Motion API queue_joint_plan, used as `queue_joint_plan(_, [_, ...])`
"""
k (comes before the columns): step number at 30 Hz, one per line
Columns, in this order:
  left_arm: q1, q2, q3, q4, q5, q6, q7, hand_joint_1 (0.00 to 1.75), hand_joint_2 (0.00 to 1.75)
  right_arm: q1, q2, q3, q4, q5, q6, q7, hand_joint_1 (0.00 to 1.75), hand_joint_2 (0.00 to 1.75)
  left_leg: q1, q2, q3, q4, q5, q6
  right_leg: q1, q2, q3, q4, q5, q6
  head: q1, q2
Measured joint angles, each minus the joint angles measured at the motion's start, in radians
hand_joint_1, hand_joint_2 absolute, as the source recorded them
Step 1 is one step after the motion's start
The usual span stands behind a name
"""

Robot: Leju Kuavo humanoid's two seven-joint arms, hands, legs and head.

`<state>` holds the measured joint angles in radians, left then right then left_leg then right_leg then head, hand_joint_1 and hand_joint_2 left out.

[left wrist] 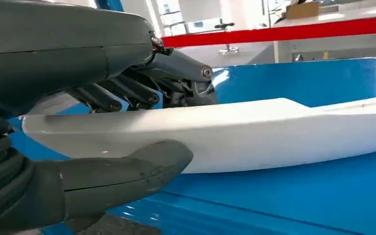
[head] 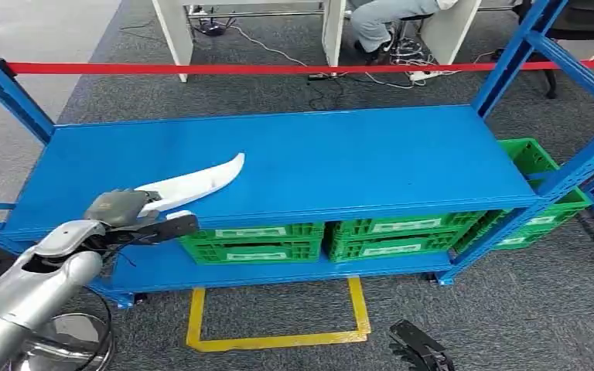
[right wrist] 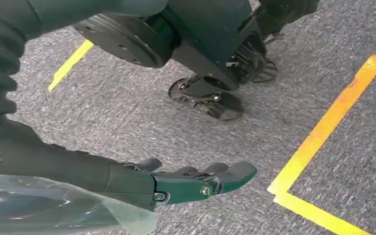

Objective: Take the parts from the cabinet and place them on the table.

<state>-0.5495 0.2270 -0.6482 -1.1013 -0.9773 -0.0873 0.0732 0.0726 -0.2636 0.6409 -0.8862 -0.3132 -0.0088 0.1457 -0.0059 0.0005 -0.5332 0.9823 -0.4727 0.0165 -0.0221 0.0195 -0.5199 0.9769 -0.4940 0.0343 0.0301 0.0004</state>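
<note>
Overhead, head view first.
Left hand (head: 135, 216): at the near left edge of the blue shelf (head: 371, 162), fingers closed round the near end of the white part (head: 193, 184).
White part: long, curved, tapering to a point; lies across the left part of the shelf top, pointed end toward the middle, near end in the hand at the front edge.
Right hand (head: 420, 349): low at the bottom of the picture, over grey carpet (head: 510, 317); finger state not readable from up here.
Lower shelf: green crates (head: 332, 236) side by side below the top board; another green crate (head: 545, 193) at the right end.
Floor: yellow tape outline (head: 278, 325) in front of the rack.
Background: red tape (head: 278, 69) stretched across behind the rack; a seated person's legs (head: 383, 19) at a white desk beyond.

Left wrist view.
Grasp: thumb (left wrist: 127, 171) pressed on one side of the white part, dark fingers (left wrist: 127, 93) wrapped over the opposite side. Held firmly.
Part's position: its underside is close to the blue surface; contact cannot be told.

Right wrist view.
Right hand: hangs over carpet, fingers (right wrist: 210, 178) stretched out, close together, holding nothing.
Nearby: yellow floor tape (right wrist: 323, 137) to one side of the hand.
</note>
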Motion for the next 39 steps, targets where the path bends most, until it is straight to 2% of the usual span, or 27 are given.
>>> queue_joint_plan(3, [0.004,-0.002,0.010,0.007,0.037,0.027,-0.012,1.75,1.75,0.001,0.000,0.001,0.000,-0.011,-0.002,-0.002,0.00,1.75,0.000,0.000,0.000,0.000,0.000,0.000,0.000,0.000,0.000,0.000,0.000,0.000,0.000,0.000])
queue_joint_plan(6, [0.029,-0.006,0.037,-0.003,0.075,0.103,-0.019,1.75,1.75,0.010,-0.005,0.002,-0.006,-0.030,-0.012,-0.006,0.00,1.75,0.000,0.000,0.000,0.000,0.001,0.000,0.000,0.000,0.000,0.000,0.000,0.000,0.000,0.000])
queue_joint_plan(10, [0.098,-0.007,0.079,-0.084,0.131,0.208,-0.042,1.75,1.75,0.027,-0.013,0.003,-0.017,-0.059,-0.037,-0.013,0.00,1.75,0.000,0.000,0.000,0.000,0.001,0.000,0.000,0.000,0.000,0.000,0.000,0.000,0.000,0.000])
queue_joint_plan(12, [0.159,-0.007,0.108,-0.159,0.191,0.276,-0.085,1.75,1.75,0.039,-0.018,0.005,-0.024,-0.083,-0.061,-0.024,0.00,1.75,0.000,0.000,-0.001,0.000,0.001,0.000,0.000,0.000,-0.001,0.000,0.000,0.000,0.000,0.000])
queue_joint_plan(16, [0.299,-0.008,0.160,-0.370,0.294,0.403,-0.184,1.75,1.75,0.070,-0.032,0.014,-0.046,-0.127,-0.126,-0.047,0.00,1.75,0.000,0.000,-0.004,0.000,-0.001,0.001,-0.001,0.000,-0.003,0.000,0.000,0.000,0.000,0.000])
queue_joint_plan(19, [0.421,-0.018,0.194,-0.533,0.280,0.487,-0.196,1.75,1.75,0.095,-0.046,0.024,-0.071,-0.134,-0.202,-0.078,0.00,1.75,-0.004,0.000,-0.004,0.001,-0.003,0.001,-0.003,0.001,-0.004,-0.001,-0.001,0.001,-0.001,0.000])
queue_joint_plan(23, [0.564,-0.028,0.222,-0.713,0.235,0.544,-0.195,1.75,1.75,0.120,-0.063,0.027,-0.117,-0.169,-0.268,-0.095,0.00,1.75,-0.006,0.000,-0.006,0.003,-0.004,0.004,-0.006,0.000,-0.004,-0.001,-0.002,0.004,0.000,0.000])
queue_joint_plan(27, [0.653,-0.028,0.249,-0.815,0.267,0.611,-0.245,1.75,1.75,0.151,-0.075,0.013,-0.168,-0.236,-0.301,-0.099,0.00,1.75,-0.009,0.000,-0.007,0.008,-0.008,0.011,-0.009,-0.001,-0.003,-0.002,-0.002,0.011,-0.001,0.000])
queue_joint_plan(30, [0.695,-0.023,0.255,-0.860,0.269,0.628,-0.263,1.75,1.75,0.172,-0.082,-0.002,-0.196,-0.253,-0.305,-0.104,0.00,1.75,-0.013,0.000,-0.008,0.010,-0.008,0.019,-0.012,-0.001,-0.001,-0.008,0.002,0.020,-0.001,0.000])
queue_joint_plan(31, [0.703,-0.023,0.257,-0.872,0.270,0.630,-0.264,1.75,1.75,0.176,-0.085,-0.006,-0.205,-0.253,-0.305,-0.105,0.00,1.75,-0.008,0.000,-0.005,-0.004,0.000,0.028,-0.010,0.000,0.001,-0.009,0.001,0.025,0.000,0.000])
queue_joint_plan(32, [0.708,-0.023,0.257,-0.880,0.272,0.631,-0.264,1.75,1.75,0.180,-0.089,-0.008,-0.210,-0.254,-0.305,-0.105,0.00,1.75,-0.004,0.006,0.000,-0.012,0.006,0.033,-0.011,-0.005,-0.012,0.006,-0.013,0.023,0.001,0.000])
queue_joint_plan(33, [0.711,-0.023,0.257,-0.887,0.272,0.632,-0.265,1.75,1.75,0.182,-0.090,-0.008,-0.214,-0.255,-0.305,-0.106,0.00,1.75,-0.003,0.006,-0.001,-0.013,0.007,0.038,-0.008,-0.010,-0.033,0.050,-0.047,0.021,0.003,0.000])
queue_joint_plan(35, [0.720,-0.023,0.258,-0.892,0.272,0.633,-0.265,1.75,1.75,0.183,-0.093,-0.013,-0.218,-0.257,-0.307,-0.106,0.00,1.75,-0.006,0.008,-0.003,-0.013,0.006,0.040,-0.008,-0.011,-0.113,0.226,-0.133,0.022,0.005,0.000])
queue_joint_plan(36, [0.724,-0.023,0.257,-0.892,0.272,0.633,-0.265,1.75,1.75,0.186,-0.094,-0.014,-0.219,-0.257,-0.307,-0.106,0.00,1.75,-0.007,0.009,-0.004,-0.012,0.005,0.041,-0.007,-0.011,-0.151,0.303,-0.158,0.023,0.006,0.000])
queue_joint_plan(37, [0.727,-0.023,0.258,-0.892,0.272,0.633,-0.265,1.75,1.75,0.190,-0.094,-0.014,-0.219,-0.258,-0.307,-0.106,0.00,1.75,-0.008,0.010,-0.003,-0.011,0.008,0.040,-0.006,-0.011,-0.166,0.333,-0.155,0.023,0.005,0.000])
queue_joint_plan(38, [0.729,-0.023,0.258,-0.892,0.272,0.634,-0.265,1.75,1.75,0.193,-0.094,-0.014,-0.220,-0.259,-0.307,-0.106,0.00,1.75,-0.008,0.010,-0.003,-0.009,0.008,0.040,-0.006,-0.011,-0.155,0.312,-0.131,0.021,0.006,0.000])
queue_joint_plan(39, [0.731,-0.023,0.258,-0.892,0.272,0.636,-0.266,1.75,1.75,0.194,-0.094,-0.015,-0.221,-0.262,-0.307,-0.106,0.00,1.75,-0.008,0.010,-0.003,-0.007,0.008,0.040,-0.006,-0.011,-0.126,0.254,-0.092,0.020,0.006,0.000])
